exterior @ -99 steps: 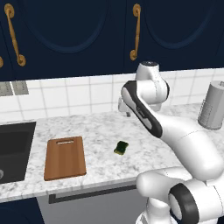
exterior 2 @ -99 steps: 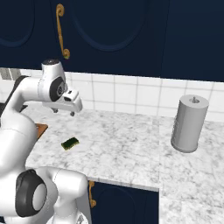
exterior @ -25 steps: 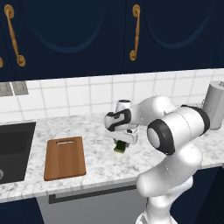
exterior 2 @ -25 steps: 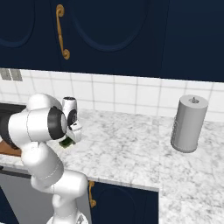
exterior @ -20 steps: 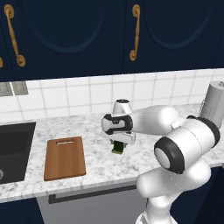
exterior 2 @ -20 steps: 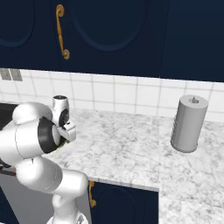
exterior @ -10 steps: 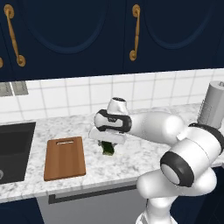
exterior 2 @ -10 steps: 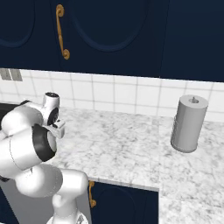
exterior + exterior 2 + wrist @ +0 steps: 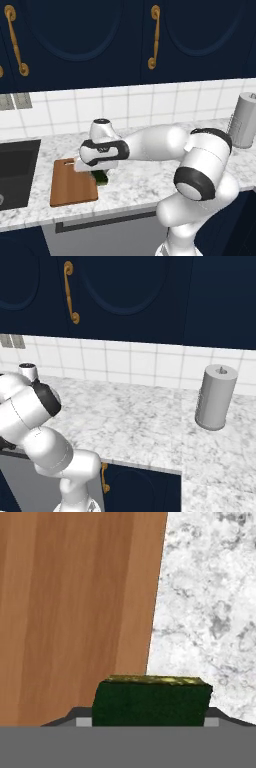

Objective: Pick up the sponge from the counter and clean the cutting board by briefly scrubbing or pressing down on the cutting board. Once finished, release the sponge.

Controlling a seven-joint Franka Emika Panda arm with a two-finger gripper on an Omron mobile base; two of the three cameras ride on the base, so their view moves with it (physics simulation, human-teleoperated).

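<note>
Dark navy cabinet doors (image 9: pixel 75 40) with curved brass handles (image 9: pixel 154 37) run along the top of the room, above a wall of white square tiles (image 9: pixel 135 105). Below them the counter (image 9: pixel 145 177), white-grey speckled marble with a pale front edge, stretches across both base views. At its left end in the left base view sits a black sink basin (image 9: pixel 17 172).

The white arm (image 9: pixel 160 145) reaches leftward low over the counter, and its bulk covers much of the marble behind it. In the right base view the arm's rounded links crowd the lower left and hide the work area.

The cutting board (image 9: pixel 72 182), a brown wooden slab, lies flat on the counter just right of the sink. A grey paper towel roll on a holder stands upright near the tiled wall, well apart from the board, at the counter's far right.

The claw (image 9: pixel 95 172) hangs at the board's right edge, clenched on the sponge (image 9: pixel 151 703). In the hand view the sponge sits between the fingertips, dark green with a yellow-green strip, above the seam where the board's edge meets bare marble.
</note>
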